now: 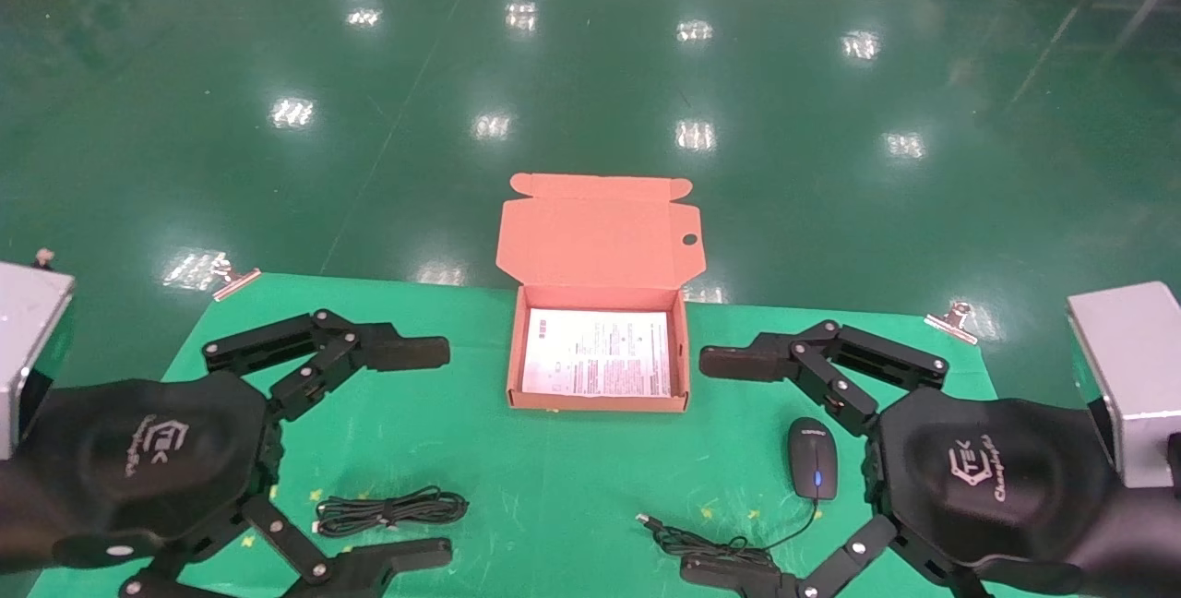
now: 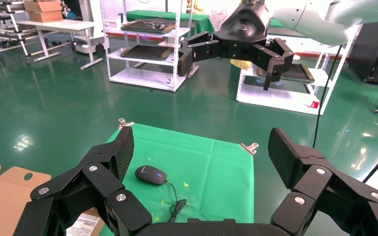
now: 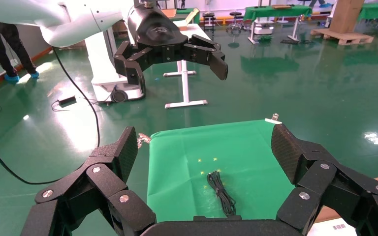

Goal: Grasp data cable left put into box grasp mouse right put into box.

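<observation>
Nothing packed yet, so we're right at the start. The box (image 1: 598, 395) sits open at the table's (image 1: 554, 478) twelve o'clock edge, flap lid standing up behind it, and all that lies inside is the white printed sheet (image 1: 597, 352) on its floor.

The data cable (image 1: 391, 512) lies coiled in a long narrow bundle at about seven o'clock from the box, on the green cloth, untouched. The left hand (image 1: 420, 455) hangs above that side with its fingers spread wide and nothing between them, the cable lying in the gap as the head view shows it; how high the hand is above it, I can't tell.

Over on the other side, the mouse (image 1: 812, 458) rests at about four o'clock from the box, blue wheel lit, its cord (image 1: 715, 543) trailing toward six o'clock and ending in a USB plug. The right hand (image 1: 715, 467) is spread wide too, empty, with the mouse just beside its palm.

So by my reading both halves remain: cable to grasp and drop in, then the mouse.
</observation>
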You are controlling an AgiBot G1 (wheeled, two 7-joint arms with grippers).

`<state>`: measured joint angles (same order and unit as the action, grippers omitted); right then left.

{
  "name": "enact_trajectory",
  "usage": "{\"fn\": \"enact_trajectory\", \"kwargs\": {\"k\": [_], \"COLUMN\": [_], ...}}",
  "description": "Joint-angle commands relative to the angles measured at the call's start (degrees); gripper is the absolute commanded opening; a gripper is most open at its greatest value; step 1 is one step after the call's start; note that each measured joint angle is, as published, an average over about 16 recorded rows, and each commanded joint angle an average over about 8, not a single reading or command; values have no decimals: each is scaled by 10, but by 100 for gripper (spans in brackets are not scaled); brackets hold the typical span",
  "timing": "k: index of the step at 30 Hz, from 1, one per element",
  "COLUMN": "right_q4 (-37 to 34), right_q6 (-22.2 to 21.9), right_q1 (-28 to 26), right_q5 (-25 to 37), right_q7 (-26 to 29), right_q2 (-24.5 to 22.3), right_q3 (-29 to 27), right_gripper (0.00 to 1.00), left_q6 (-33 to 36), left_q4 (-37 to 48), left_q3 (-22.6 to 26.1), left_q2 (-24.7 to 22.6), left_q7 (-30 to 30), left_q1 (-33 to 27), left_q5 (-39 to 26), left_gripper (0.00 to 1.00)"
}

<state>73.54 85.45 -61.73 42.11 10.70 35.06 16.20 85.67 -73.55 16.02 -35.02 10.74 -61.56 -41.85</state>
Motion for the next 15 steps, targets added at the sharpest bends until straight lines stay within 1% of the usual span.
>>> {"fn": "enact_trajectory", "kwargs": {"k": [1, 15], "right_q4": [0, 0], "right_q6": [0, 0], "right_q1": [0, 0], "right_q5": [0, 0], "right_q7": [0, 0], "right_q2": [0, 0], "right_q3": [0, 0], "right_gripper": [100, 100], "left_q6": [0, -1], "left_q4": [0, 0], "left_q3": [0, 1], "left_q2": [0, -1], "left_q7": [0, 0], "left_q1": [0, 0], "left_q5": [0, -1], "left_gripper": [100, 100]}}
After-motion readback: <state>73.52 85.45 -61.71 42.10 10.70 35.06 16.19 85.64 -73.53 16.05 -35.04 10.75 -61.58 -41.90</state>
